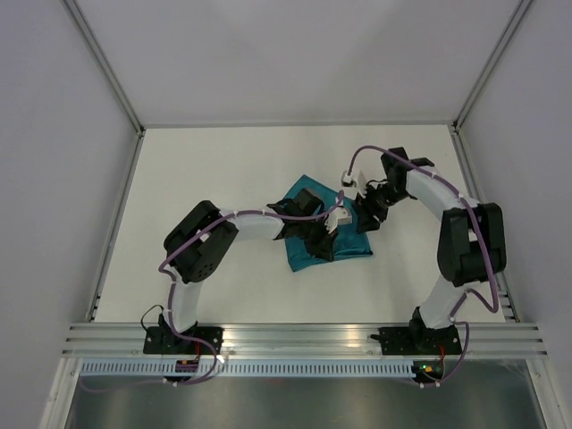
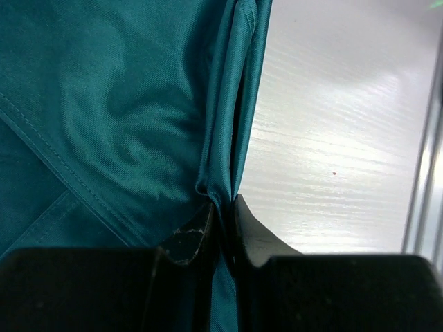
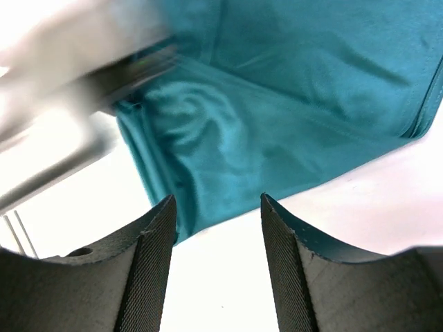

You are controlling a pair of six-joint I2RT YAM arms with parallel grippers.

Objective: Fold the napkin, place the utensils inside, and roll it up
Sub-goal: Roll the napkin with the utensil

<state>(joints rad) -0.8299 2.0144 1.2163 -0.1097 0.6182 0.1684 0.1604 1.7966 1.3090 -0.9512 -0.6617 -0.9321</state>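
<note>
Left end effector (image 2: pixel 221 216) pinches folded napkin (image 2: pixel 104 111) edge on tabletop (image 2: pixel 332 138); right end effector (image 3: pixel 218 200) wide, empty, apparently just above cloth.

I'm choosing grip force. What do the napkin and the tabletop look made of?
The napkin: soft woven cloth with a slight satin sheen; fine twill lines, stitched hem and folds show. The tabletop: hard, white, faintly wood-grained, probably laminate.

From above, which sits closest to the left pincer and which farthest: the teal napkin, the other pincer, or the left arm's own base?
1. The napkin: mid-table, pinched in the left pincer itself.
2. The right pincer: just to the right, open by the cloth's edge.
3. The left arm's base: far off at the near-left edge.
</note>
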